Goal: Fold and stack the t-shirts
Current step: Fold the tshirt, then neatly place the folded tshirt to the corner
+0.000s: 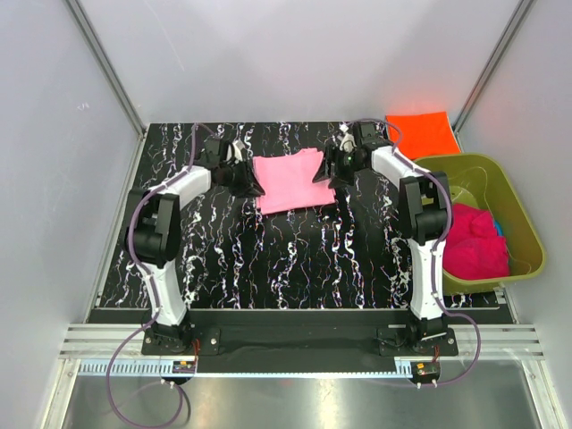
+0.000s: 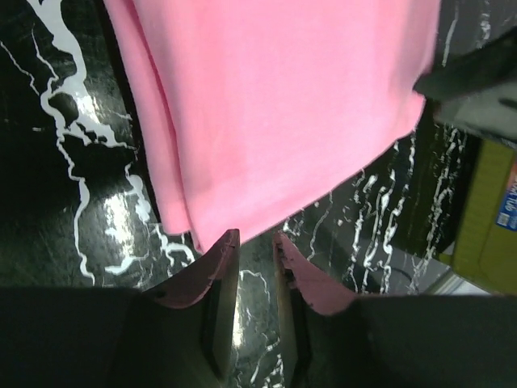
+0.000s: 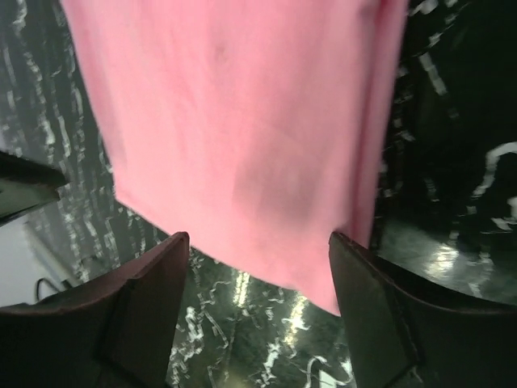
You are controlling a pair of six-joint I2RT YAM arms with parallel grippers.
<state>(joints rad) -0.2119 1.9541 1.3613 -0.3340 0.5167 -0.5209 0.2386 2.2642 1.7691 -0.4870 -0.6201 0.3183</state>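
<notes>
Enclosed on three sides by pale grey walls [image 1: 295,54]; floored by a black, white-veined tabletop [image 1: 295,264]; edged nearside with aluminium rails [image 1: 295,340].

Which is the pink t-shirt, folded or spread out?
Folded, at least partly: the pink t-shirt lies as a compact rectangle, one side edge doubled over.

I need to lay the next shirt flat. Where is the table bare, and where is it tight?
Bare: the wide near strip between the pink t-shirt and the arm bases; a narrow far strip behind it, between left gripper and right gripper. Crowded: the far right, where orange t-shirt and green tub sit close.
</notes>
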